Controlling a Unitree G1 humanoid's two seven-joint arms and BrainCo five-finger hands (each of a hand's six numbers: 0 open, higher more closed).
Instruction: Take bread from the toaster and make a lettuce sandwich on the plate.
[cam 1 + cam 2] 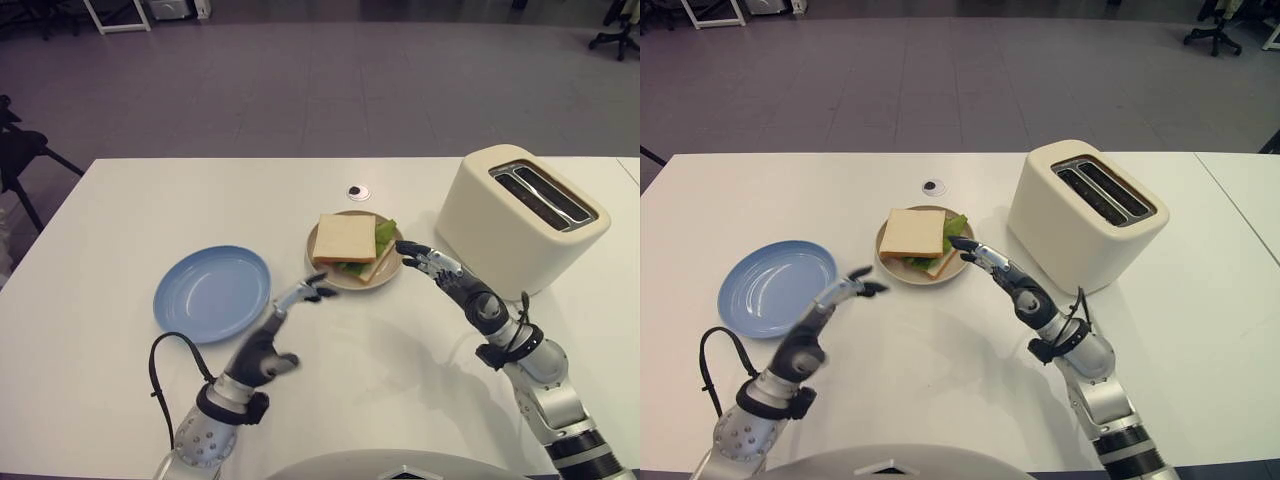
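In the left eye view, the sandwich (347, 243) is seen on the tan plate (372, 281) at the table's (120, 220) middle, the toaster (520, 215) toward the right edge. In the right eye view, the left hand (812, 328) and right hand (1012, 280) are held beside that plate, fingers apart, nothing gripped.

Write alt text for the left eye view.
A lettuce sandwich sits on a tan plate on a white table, left hand and right hand open beside it. A blue plate lies left, a toaster right.
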